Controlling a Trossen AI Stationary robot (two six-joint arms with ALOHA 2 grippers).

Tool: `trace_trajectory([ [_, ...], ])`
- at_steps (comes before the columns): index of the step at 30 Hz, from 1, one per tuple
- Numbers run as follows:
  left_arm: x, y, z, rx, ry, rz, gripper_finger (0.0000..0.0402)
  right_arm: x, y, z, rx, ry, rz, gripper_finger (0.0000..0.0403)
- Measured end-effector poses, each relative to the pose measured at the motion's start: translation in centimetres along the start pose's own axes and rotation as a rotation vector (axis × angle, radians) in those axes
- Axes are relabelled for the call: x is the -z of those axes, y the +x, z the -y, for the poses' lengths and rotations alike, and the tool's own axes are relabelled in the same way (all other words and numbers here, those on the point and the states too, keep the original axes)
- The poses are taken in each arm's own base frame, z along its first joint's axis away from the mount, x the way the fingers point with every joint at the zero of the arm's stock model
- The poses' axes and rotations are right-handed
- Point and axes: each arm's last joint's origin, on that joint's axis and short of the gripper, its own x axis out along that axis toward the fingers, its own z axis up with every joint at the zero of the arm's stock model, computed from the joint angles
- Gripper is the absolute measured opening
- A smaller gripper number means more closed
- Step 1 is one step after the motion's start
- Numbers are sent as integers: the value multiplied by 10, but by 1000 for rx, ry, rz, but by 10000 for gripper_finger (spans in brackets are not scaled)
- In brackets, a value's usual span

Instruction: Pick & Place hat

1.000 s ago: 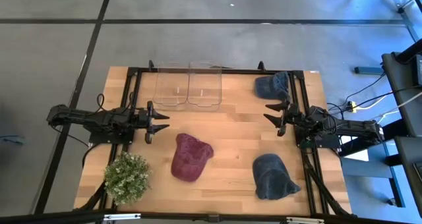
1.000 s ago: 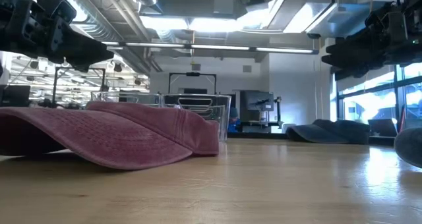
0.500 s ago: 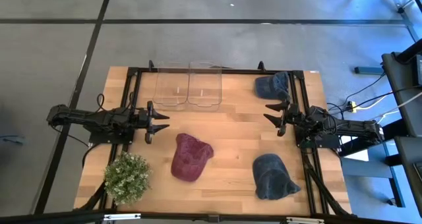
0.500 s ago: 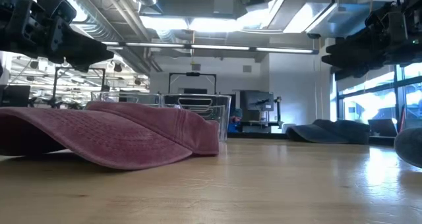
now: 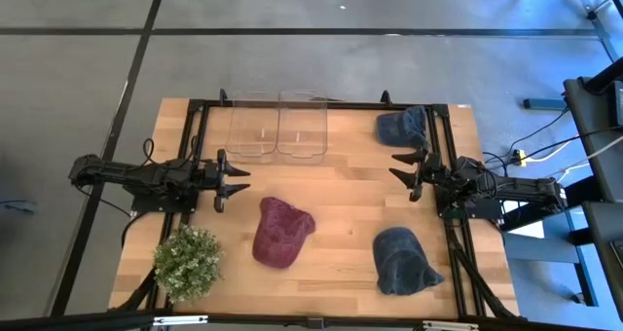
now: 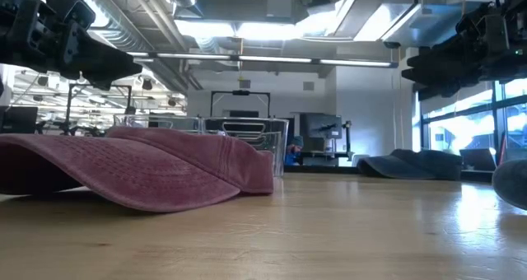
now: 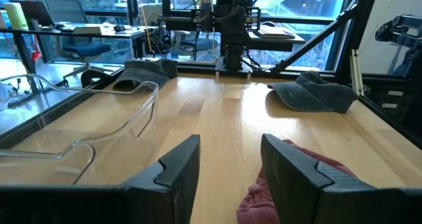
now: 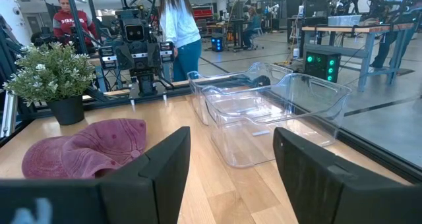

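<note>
Hovering at the table's sides, your left gripper (image 5: 237,178) and right gripper (image 5: 401,171) both hang with jaws spread and empty. No pick has begun. The red hat (image 5: 280,231) lies mid-table, nearest the left gripper; reach down over it, then carry it to the bins (image 5: 277,127).

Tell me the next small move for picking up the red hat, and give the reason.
Probably swing the left claw toward the red hat and lower it over the crown. Both claws hang open above the table, holding nothing; the left one is nearer the hat than the right claw. The hat lies flat on the wooden table, untouched, with the clear bins at the far edge.
</note>
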Motion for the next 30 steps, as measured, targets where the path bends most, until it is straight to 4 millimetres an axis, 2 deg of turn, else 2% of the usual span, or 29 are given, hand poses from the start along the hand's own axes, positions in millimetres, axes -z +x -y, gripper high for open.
trace_trajectory([
  [8,0,0,0,0,0,0,157,0,0,1,34,-89,5,217],
  [14,0,0,0,0,0,0,157,0,0,1,34,-89,5,217],
  [20,0,0,0,0,0,0,157,-1,0,1,34,32,7,217],
  [23,0,0,0,0,1,0,157,-1,0,2,63,-18,12,217],
  [27,1,0,-1,-33,180,-10,157,-1,0,3,89,1,16,217],
  [30,1,0,-1,-31,243,-12,157,-1,0,3,89,-25,15,217],
])
